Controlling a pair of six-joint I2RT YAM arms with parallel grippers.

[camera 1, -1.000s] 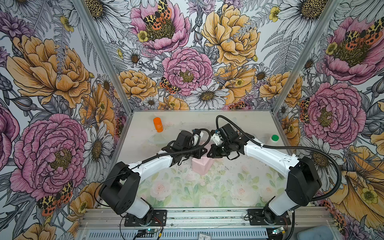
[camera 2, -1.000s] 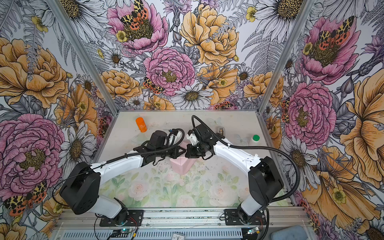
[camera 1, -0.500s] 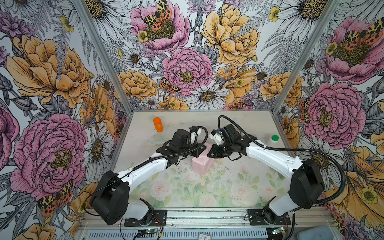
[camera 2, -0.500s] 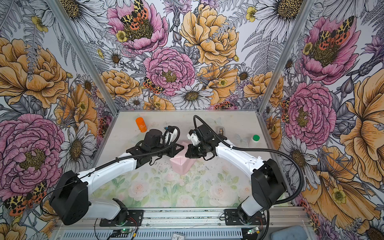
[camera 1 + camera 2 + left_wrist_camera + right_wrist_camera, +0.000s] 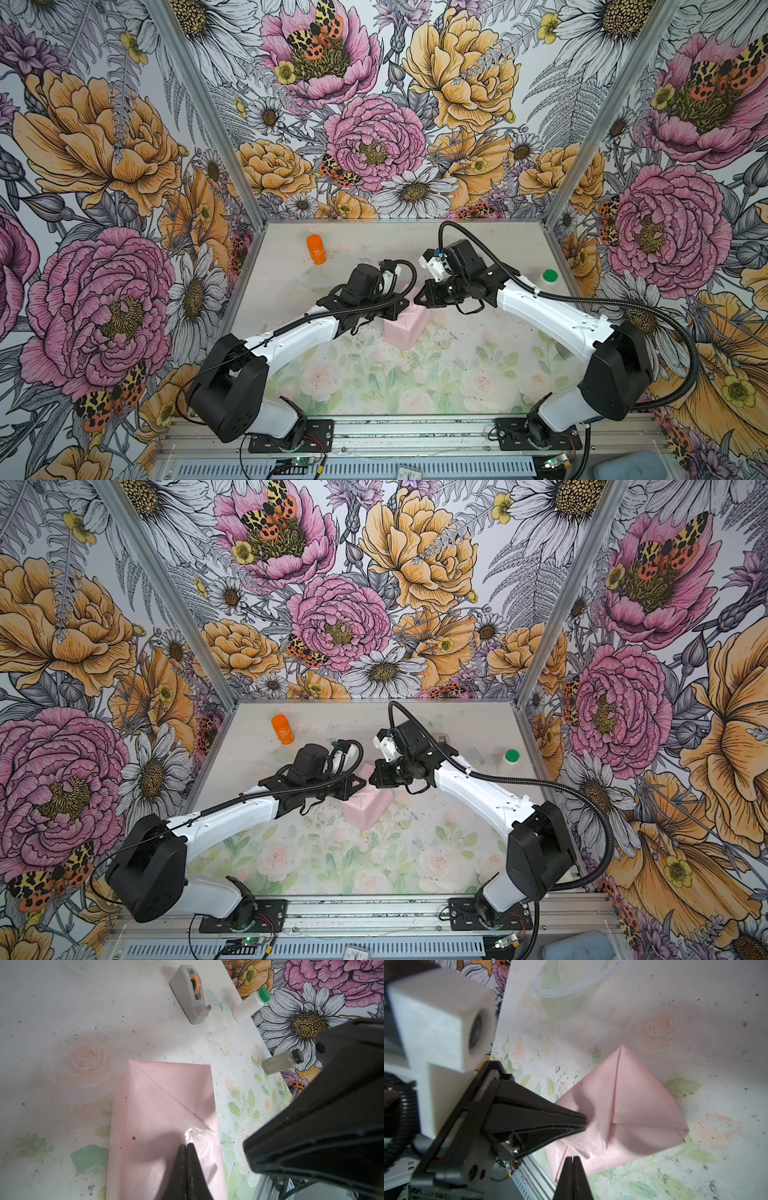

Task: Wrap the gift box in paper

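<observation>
Paper (image 5: pixel 405 330): pale pink side out, folded into a boxy parcel in the middle of the table (image 5: pixel 457 374), just ahead of both arms. In the left wrist view (image 5: pixel 164 1109) a diagonal crease runs across its top face.
Gift box: nothing of it shows; the pink folds cover whatever is inside.
Left gripper (image 5: pixel 186 1146): fingers pressed tight together. The tips rest on top of the parcel at a shiny, crinkled clear patch. I cannot tell whether any paper is nipped between them.
Left gripper, seen from the right wrist camera (image 5: pixel 584 1124): its point pushes a dent into the pink face beside a fold line.
Right gripper (image 5: pixel 572 1158): closed too, with no gap between the fingers. The tips are in the air above the parcel, close to the left one.
Both arms: they reach in from either side and almost meet above the parcel in both top views.
Tape dispenser (image 5: pixel 190 993): grey, with an orange-tinted roll, standing well apart from the parcel.
White bottle (image 5: pixel 250 1004): green cap, near the dispenser by the wall.
Small bottle (image 5: pixel 280 1061): black cap, at the table's edge.
Orange bottle (image 5: pixel 317 249): standing at the back left of the table.
</observation>
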